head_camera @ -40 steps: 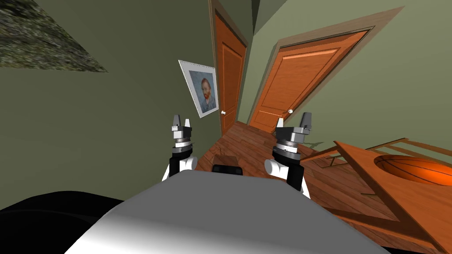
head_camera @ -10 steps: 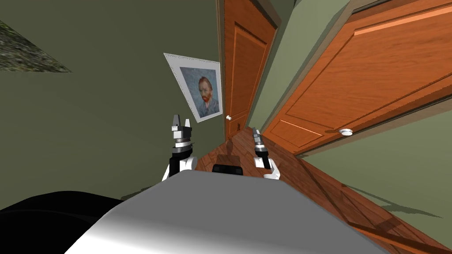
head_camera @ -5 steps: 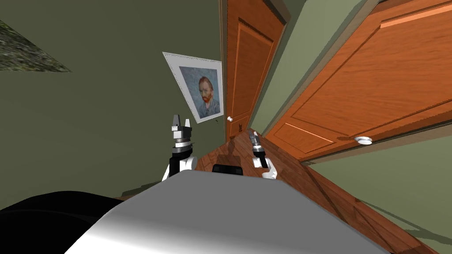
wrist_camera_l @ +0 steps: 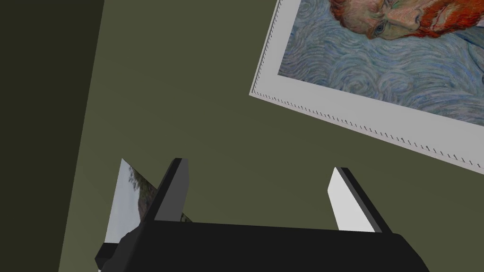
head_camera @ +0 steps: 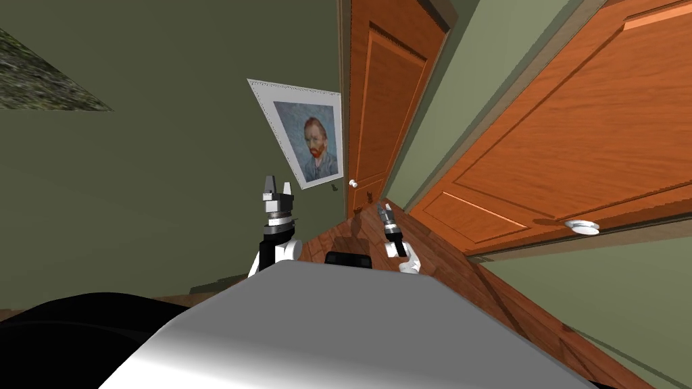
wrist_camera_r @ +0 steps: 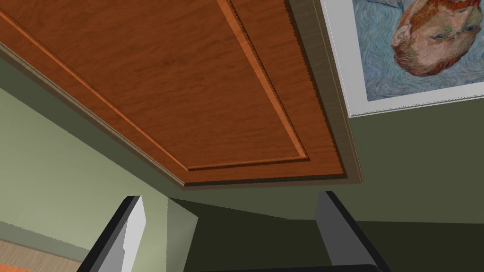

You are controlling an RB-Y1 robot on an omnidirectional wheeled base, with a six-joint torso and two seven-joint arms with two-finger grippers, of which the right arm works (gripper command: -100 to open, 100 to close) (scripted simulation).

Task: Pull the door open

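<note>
The approach step is judged to be in hand. The orange panelled wooden door (head_camera: 378, 115), beside the white-framed portrait painting (head_camera: 307, 138), stands ahead, well apart from both grippers. The right gripper (head_camera: 386, 209) and the left gripper (head_camera: 278, 181) are held wide and empty. Next, the door's small white round knob (head_camera: 353, 183) must be reached and clasped.

Olive walls (head_camera: 169, 169), wood floor (head_camera: 442, 267), framed portrait (head_camera: 307, 142)

orange-brown panelled wooden door (head_camera: 385, 115), shut in its frame, small white knob (head_camera: 353, 183)

Door (wrist_camera_r: 189, 94) (beside the portrait (wrist_camera_r: 416, 47)) is cut off
</note>
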